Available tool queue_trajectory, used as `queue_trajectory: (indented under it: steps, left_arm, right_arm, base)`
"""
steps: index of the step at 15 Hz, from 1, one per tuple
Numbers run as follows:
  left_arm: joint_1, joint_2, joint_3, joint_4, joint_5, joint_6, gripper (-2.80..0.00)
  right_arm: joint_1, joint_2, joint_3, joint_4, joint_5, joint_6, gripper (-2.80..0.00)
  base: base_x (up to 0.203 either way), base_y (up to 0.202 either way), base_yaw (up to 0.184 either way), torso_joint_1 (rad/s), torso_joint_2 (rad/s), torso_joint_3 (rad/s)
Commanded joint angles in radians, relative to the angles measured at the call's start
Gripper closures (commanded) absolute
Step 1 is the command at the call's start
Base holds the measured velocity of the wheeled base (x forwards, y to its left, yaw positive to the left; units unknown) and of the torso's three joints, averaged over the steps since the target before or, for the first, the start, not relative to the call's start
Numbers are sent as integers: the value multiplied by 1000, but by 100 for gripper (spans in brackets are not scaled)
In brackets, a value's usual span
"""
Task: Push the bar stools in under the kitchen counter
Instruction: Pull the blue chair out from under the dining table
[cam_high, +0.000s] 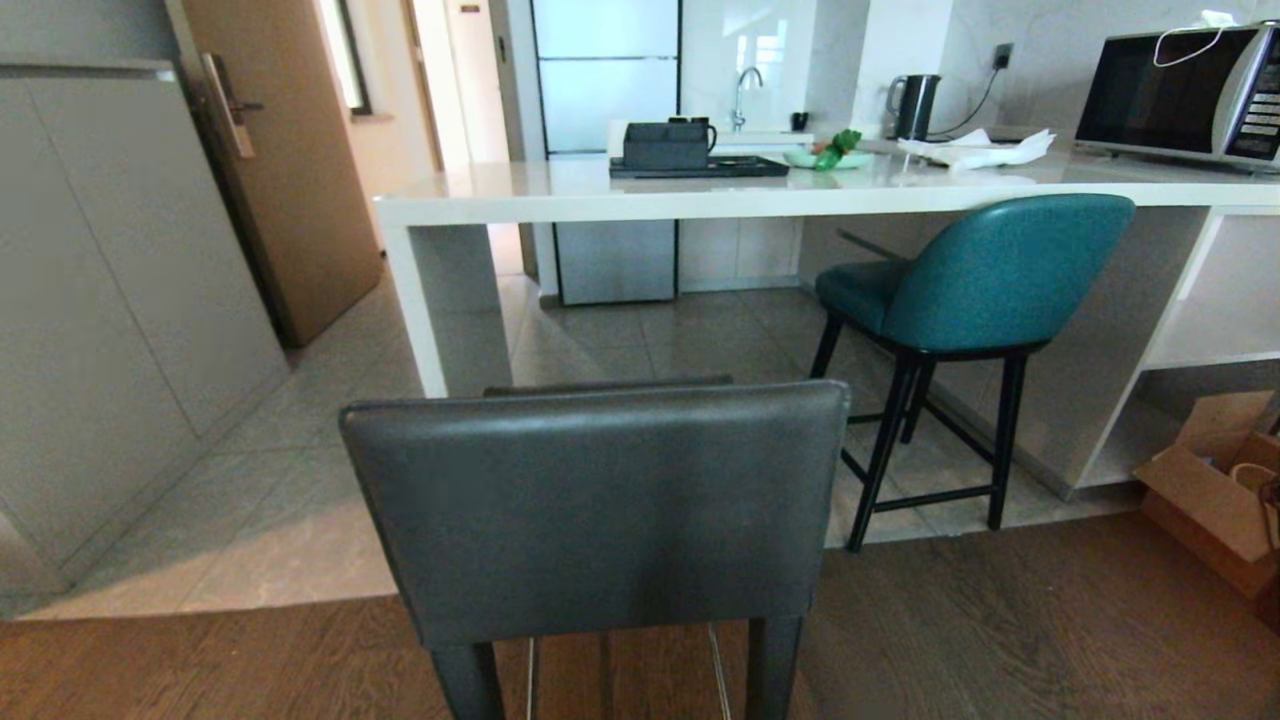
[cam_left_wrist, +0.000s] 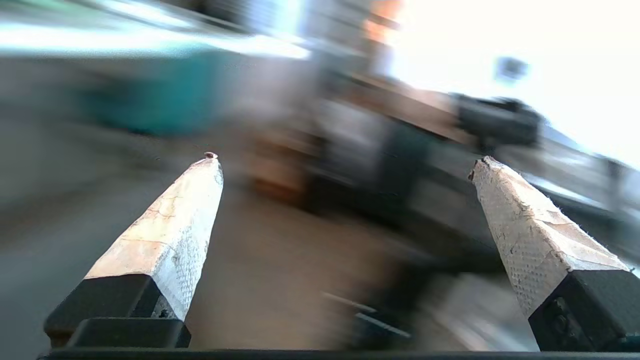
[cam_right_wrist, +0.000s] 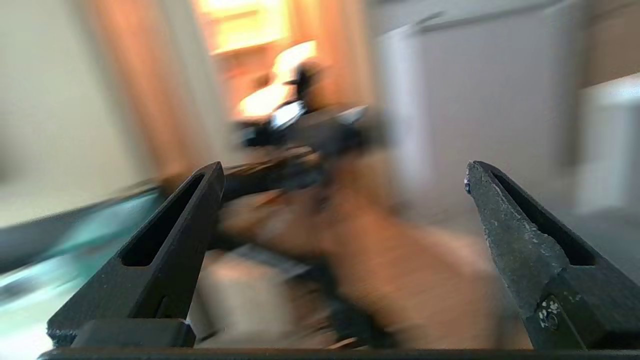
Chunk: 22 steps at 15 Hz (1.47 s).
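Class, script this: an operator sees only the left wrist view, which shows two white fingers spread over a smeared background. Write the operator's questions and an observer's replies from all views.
Operator: Where are the stools?
Observer: In the head view the dark grey stool stands nearest the camera, its back towards it, short of the kitchen counter.
Operator: And the other?
Observer: The teal stool is to the right, its seat partly under the counter edge.
Operator: Is my right gripper open like the left gripper?
Observer: Yes, the right gripper has its dark fingers spread wide, holding nothing.
Operator: Are the arms near a stool?
Observer: Neither arm shows in the head view.
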Motion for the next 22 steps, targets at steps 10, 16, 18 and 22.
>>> queue_trajectory:
  steps: [10, 16, 18, 22]
  left_arm:
    - [-219, -810, 152, 432, -94, -80, -280]
    - [-219, -809, 289, 727, 140, 461, -280]
    - [-219, -808, 225, 1109, 340, 685, -280]
    - [-221, -808, 223, 1579, 906, 1450, -280]
  right_arm:
    - [126, -609, 59, 360, 38, 85, -280]
    - [124, -609, 206, 680, -366, -491, -280]
    - [125, -609, 212, 835, -589, -836, -280]
    - [124, -609, 257, 1117, -913, -1366, -280]
  base:
    - [0, 0, 0, 0, 0, 0]
    - [0, 0, 0, 0, 0, 0]
    - [0, 0, 0, 0, 0, 0]
    - [0, 0, 0, 0, 0, 0]
